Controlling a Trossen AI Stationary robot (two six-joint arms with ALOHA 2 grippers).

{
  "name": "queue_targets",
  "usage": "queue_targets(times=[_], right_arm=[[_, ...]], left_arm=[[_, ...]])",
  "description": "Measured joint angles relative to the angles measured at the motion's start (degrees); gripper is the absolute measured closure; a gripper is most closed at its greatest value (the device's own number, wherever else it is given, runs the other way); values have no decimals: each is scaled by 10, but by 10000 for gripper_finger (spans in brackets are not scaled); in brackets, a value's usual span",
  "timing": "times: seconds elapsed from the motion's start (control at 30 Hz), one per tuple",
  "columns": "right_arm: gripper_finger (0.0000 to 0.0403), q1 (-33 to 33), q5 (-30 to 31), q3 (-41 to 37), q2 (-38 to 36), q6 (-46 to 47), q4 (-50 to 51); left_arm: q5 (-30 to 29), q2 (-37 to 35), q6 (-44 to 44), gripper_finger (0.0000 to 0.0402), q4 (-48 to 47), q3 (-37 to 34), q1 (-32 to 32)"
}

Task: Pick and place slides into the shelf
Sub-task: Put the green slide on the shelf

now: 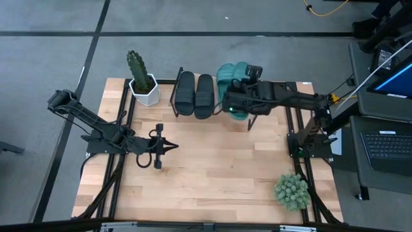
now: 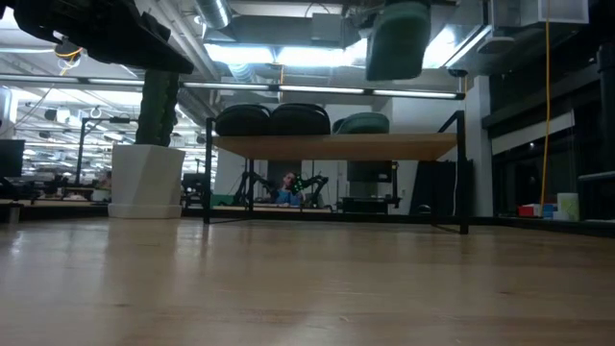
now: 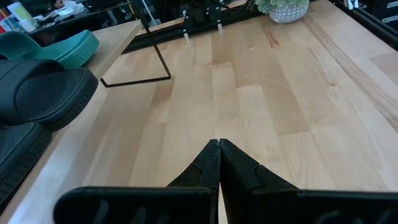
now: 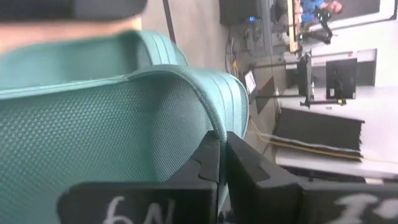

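The shelf [image 2: 336, 146], a light board on thin black legs, stands at the table's far middle. Two black slides [image 1: 194, 94] and one teal slide [image 2: 363, 123] lie on it side by side. My right gripper [image 1: 228, 104] is above the shelf's right part, shut on a second teal slide [image 2: 398, 38] that it holds high over the board. My left gripper [image 1: 158, 147] hovers shut over the table's left middle, with nothing between its fingers [image 3: 219, 146]. My right gripper pinches the edge of the teal slide's wide ribbed strap [image 4: 210, 121] between its two fingers. The slide is lifted clear, well above the shelf board, and hangs below the gripper in the low view.
A cactus in a white pot [image 1: 143, 82] stands just left of the shelf. A round green plant [image 1: 291, 191] sits at the near right corner. Bare wood lies between the shelf and the near edge.
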State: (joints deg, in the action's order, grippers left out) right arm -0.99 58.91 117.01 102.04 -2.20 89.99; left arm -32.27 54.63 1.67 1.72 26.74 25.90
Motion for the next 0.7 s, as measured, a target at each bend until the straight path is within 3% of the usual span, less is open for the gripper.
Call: queue_targets(times=[0.3,0.7], right_arm=[[391,-64,-10,-59,0,-29,0],[391,-98,-21,-183,0,-58,-16]], left_arm=[[0,0,0,401,0,0,0],[0,0,0,401,0,0,0]])
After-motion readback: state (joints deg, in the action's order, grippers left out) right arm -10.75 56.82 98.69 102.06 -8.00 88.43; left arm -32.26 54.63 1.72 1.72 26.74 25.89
